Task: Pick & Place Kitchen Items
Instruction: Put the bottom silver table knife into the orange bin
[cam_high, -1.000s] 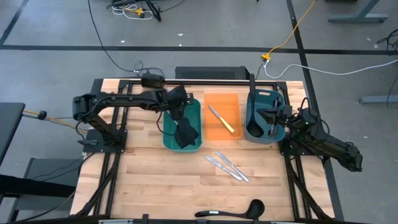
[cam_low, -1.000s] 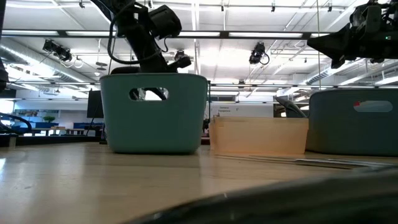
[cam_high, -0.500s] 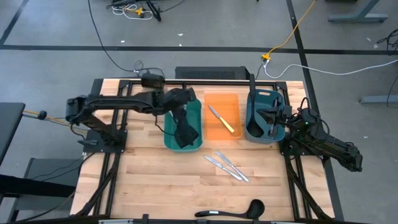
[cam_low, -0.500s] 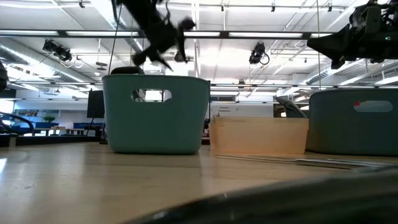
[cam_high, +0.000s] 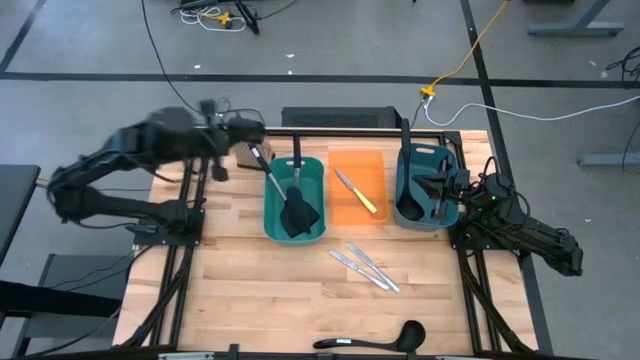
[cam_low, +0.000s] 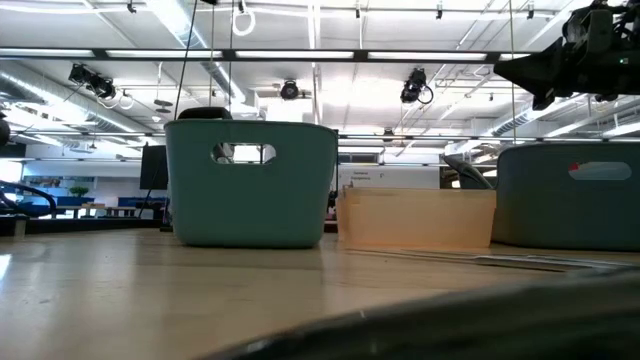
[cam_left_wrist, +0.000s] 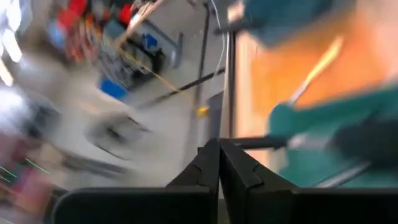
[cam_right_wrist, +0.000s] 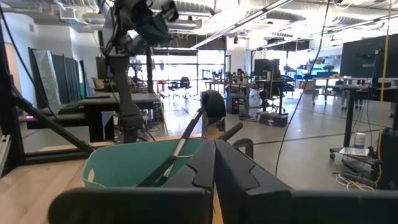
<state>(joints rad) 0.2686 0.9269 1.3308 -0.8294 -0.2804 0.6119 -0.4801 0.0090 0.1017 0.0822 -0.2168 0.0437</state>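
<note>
Black ladle (cam_high: 372, 340) lying near table edge.

Grey concrete floor (cam_high: 330, 45) w/ black cables & a yellow cord (cam_high: 470, 50); open-plan lab behind: ceiling strip lights (cam_low: 330, 55), exposed ducts, desks w/ monitors (cam_right_wrist: 367, 59)

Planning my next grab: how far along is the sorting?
Done: two spatulas in the teal bin, yellow-handled knife in the orange bin, utensils in the dark bin. In hand: nothing; left gripper and right gripper both shut, empty. Left: two silver knives and a ladle on the table.
</note>
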